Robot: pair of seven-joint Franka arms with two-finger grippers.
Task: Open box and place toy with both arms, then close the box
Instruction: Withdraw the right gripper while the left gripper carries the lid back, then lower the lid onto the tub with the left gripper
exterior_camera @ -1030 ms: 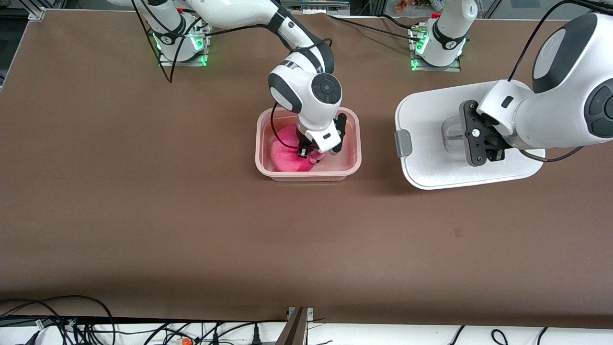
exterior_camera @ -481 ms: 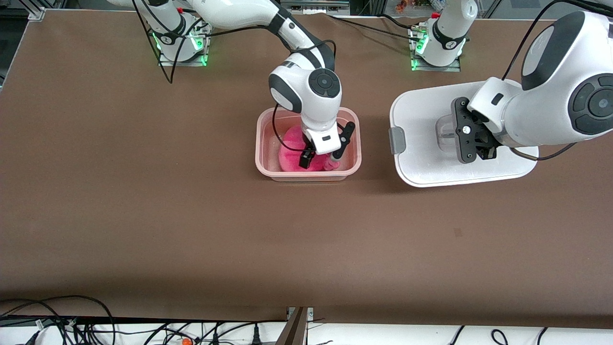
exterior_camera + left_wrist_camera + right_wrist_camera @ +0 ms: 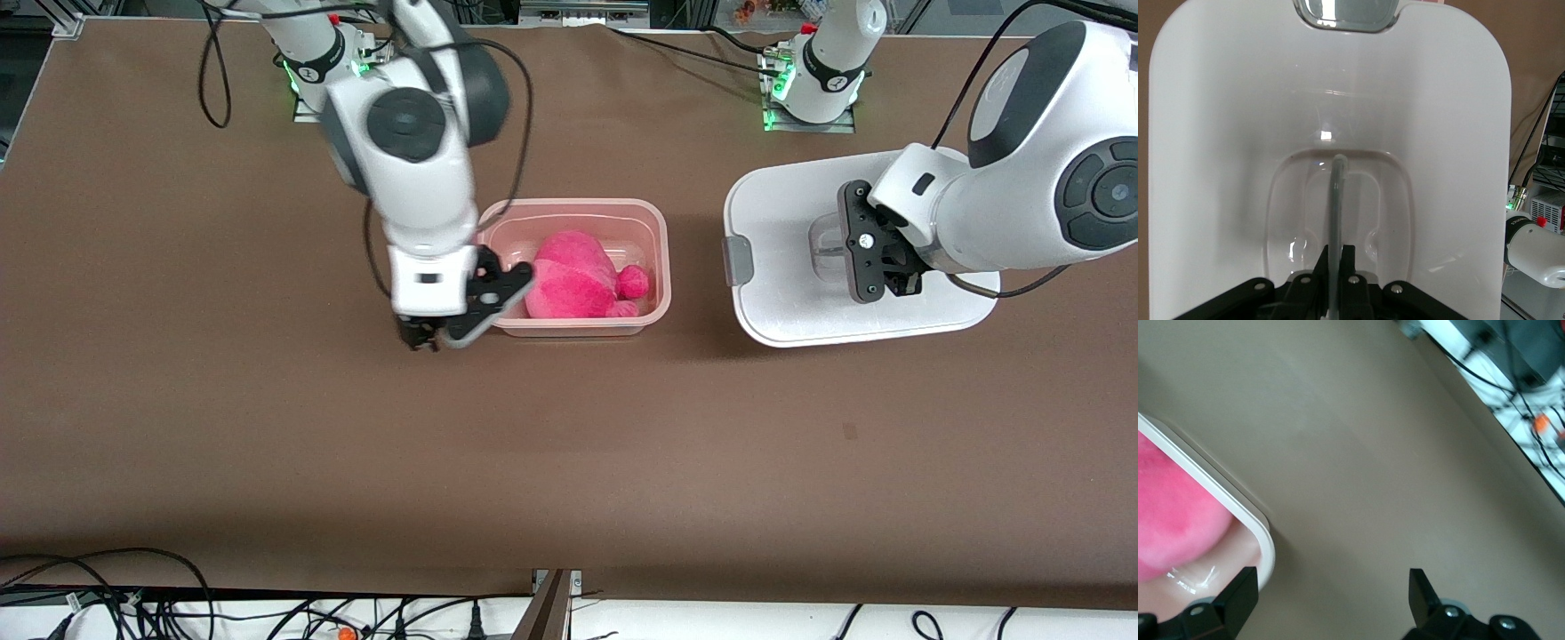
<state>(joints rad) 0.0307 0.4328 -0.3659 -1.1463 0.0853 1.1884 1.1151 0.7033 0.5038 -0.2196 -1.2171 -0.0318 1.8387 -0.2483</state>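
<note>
The pinkish box (image 3: 659, 224) stands open in the middle of the table. The hot-pink toy (image 3: 573, 286) lies inside it. My right gripper (image 3: 455, 322) is open and empty, up over the box's corner toward the right arm's end. In the right wrist view the gripper (image 3: 1331, 587) is spread over bare table beside the box's rim (image 3: 1238, 513), with the toy (image 3: 1171, 513) inside. My left gripper (image 3: 876, 283) is shut on the clear handle (image 3: 1335, 193) of the white lid (image 3: 782, 267), beside the box toward the left arm's end. The left wrist view shows the gripper (image 3: 1336, 257) on the lid (image 3: 1225, 133).
A grey clip (image 3: 740, 261) sticks out of the lid's edge that faces the box. The arm bases (image 3: 809, 89) stand at the table's top edge. Cables (image 3: 133, 596) lie off the edge nearest the front camera. Brown table (image 3: 569, 444) stretches between the box and those cables.
My right gripper let go of the toy, rose out of the box and moved toward the right arm's end. The toy stays in the box. The lid shifted slightly toward the box.
</note>
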